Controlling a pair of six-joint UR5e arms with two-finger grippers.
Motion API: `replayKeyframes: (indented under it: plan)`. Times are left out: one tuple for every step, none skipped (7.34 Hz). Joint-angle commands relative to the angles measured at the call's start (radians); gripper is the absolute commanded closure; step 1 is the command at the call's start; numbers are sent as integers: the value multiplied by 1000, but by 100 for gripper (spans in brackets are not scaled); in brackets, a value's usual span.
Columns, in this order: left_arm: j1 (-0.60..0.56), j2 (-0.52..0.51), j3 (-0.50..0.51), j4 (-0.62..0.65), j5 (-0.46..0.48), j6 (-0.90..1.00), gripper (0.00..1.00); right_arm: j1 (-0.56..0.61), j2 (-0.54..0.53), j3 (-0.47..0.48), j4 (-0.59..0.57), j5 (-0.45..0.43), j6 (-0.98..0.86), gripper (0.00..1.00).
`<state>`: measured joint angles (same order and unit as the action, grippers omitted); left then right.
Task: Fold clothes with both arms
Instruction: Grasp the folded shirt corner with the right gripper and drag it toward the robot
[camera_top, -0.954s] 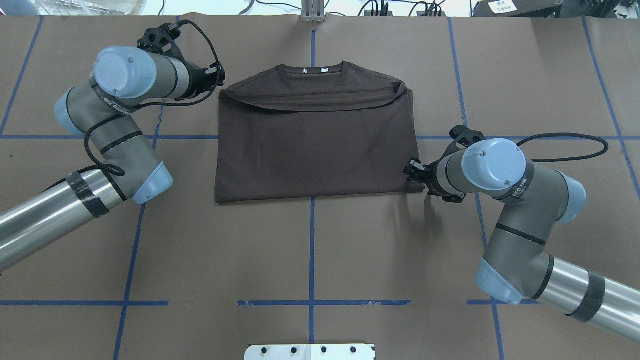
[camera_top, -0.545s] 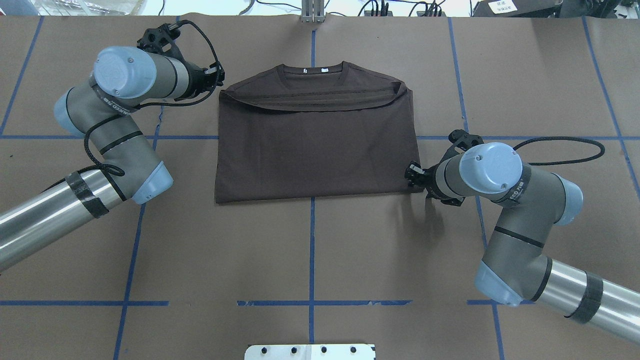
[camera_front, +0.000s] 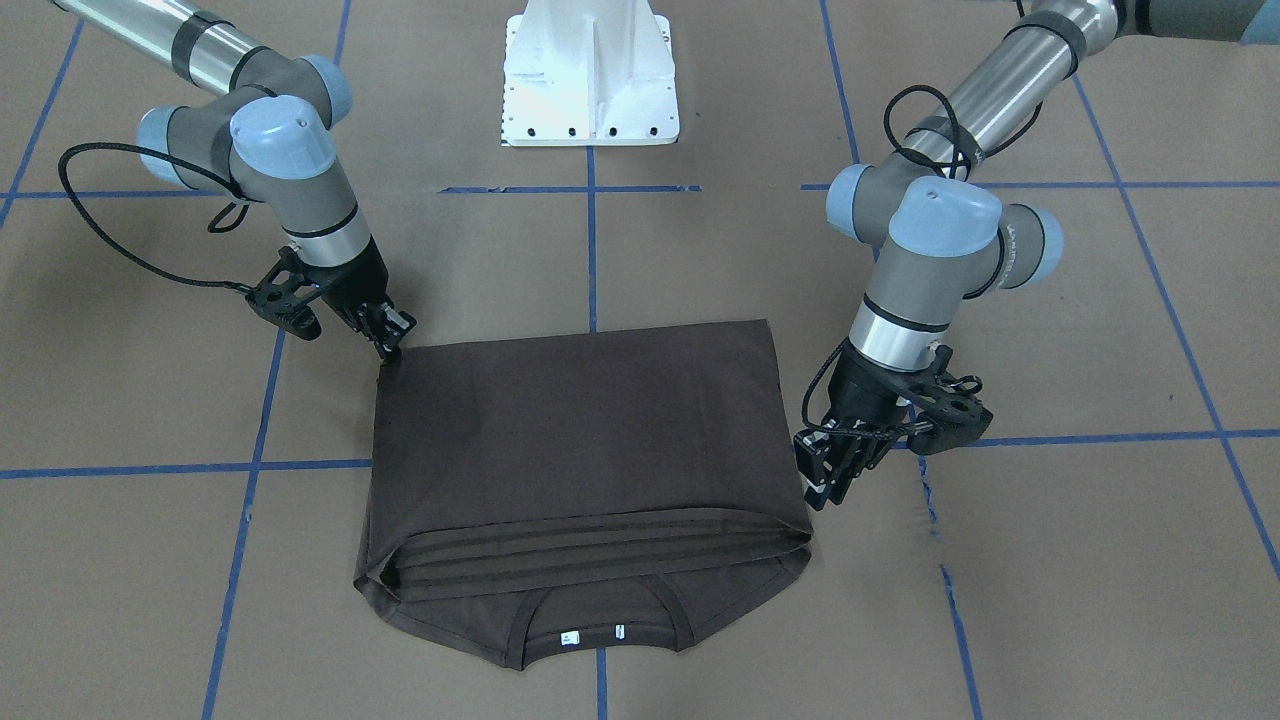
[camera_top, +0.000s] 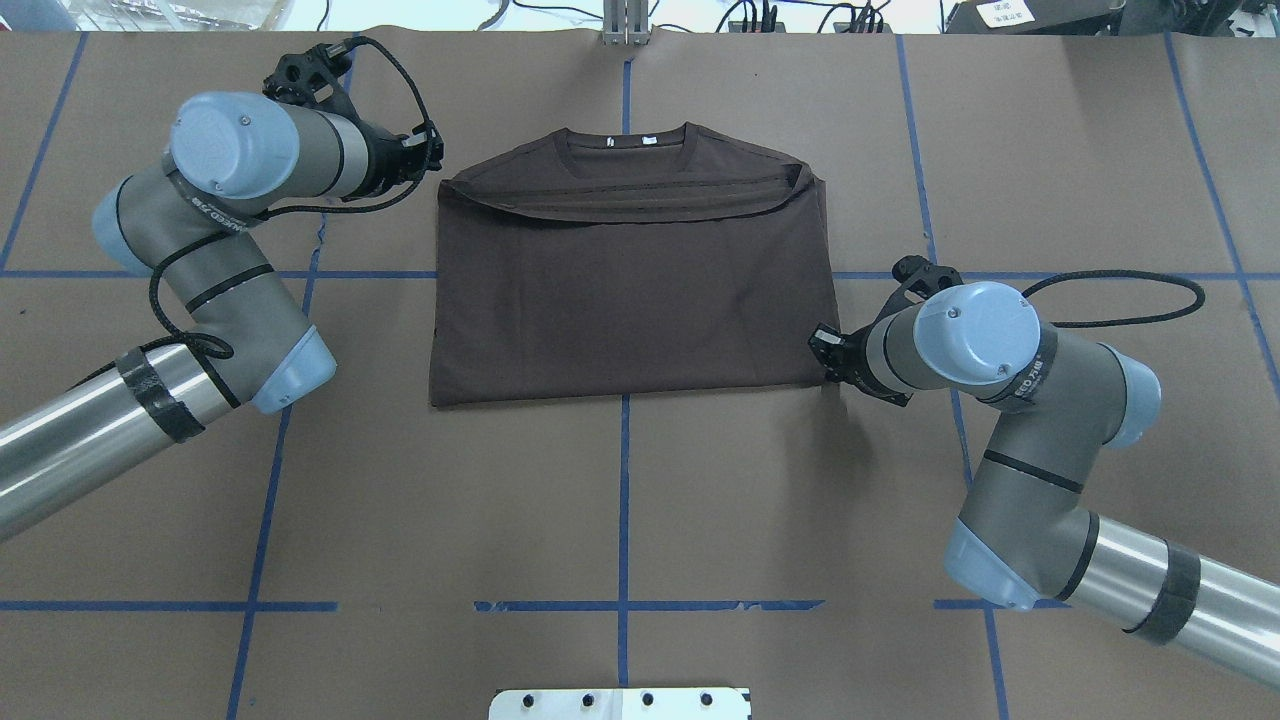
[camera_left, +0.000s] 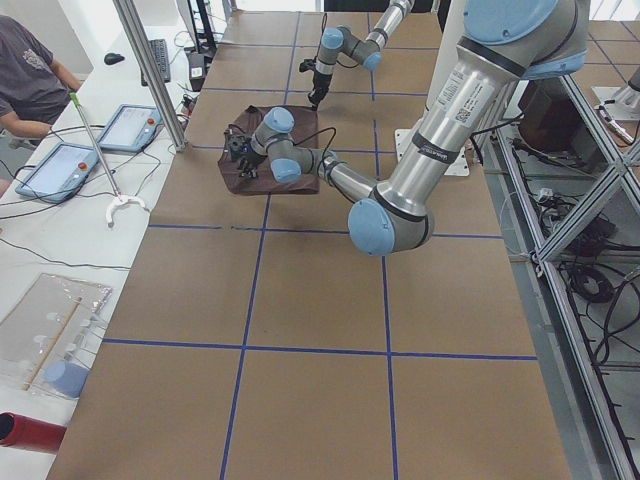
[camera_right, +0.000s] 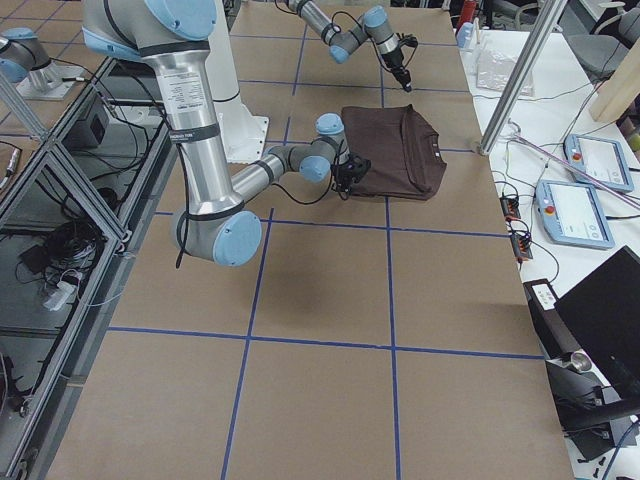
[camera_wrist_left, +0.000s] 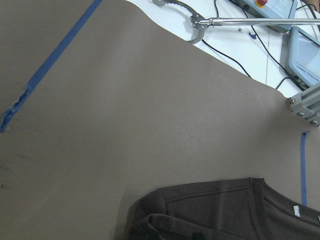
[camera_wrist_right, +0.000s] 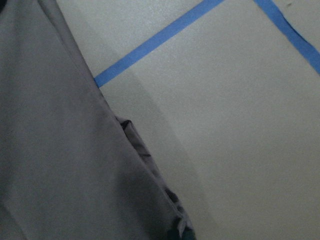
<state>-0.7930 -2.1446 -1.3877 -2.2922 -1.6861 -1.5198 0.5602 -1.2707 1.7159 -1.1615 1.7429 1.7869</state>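
Observation:
The dark brown T-shirt (camera_top: 630, 300) lies folded flat, collar and white labels (camera_top: 628, 142) at the far side, its hem folded up below the collar. It also shows in the front view (camera_front: 580, 440). My left gripper (camera_top: 432, 160) hovers just left of the shirt's far left corner and looks open and empty; in the front view (camera_front: 820, 478) it is beside the shirt's edge. My right gripper (camera_top: 824, 350) is low at the shirt's near right corner, its tips touching the corner in the front view (camera_front: 388, 338); it is closed on the cloth. The right wrist view shows the layered shirt edge (camera_wrist_right: 145, 155).
Brown table cover with blue tape lines (camera_top: 623, 500). The white pedestal base (camera_front: 592, 75) stands at the robot's side. Black cables loop off both wrists (camera_top: 1110, 300). Beyond the far edge are teach pendants and an operator (camera_left: 30, 80).
My right gripper has closed on the shirt's near right corner. My left arm has drawn back slightly to the left. The shirt has not moved.

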Motion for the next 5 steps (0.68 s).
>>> replayKeyframes:
  plan:
    - [0,11,-16,5,-1,1,66,4,-22,55,-1,0,0,100]
    - [1,9,-17,5,-3,-2,66,-11,-104,171,-3,16,12,100]
    - [0,9,-27,5,-3,-5,66,-90,-230,318,-3,50,22,100]
    - [0,11,-45,8,-3,-8,65,-158,-313,437,-1,110,28,100]
    - [8,12,-83,20,-4,-28,65,-186,-322,477,-1,268,63,100]
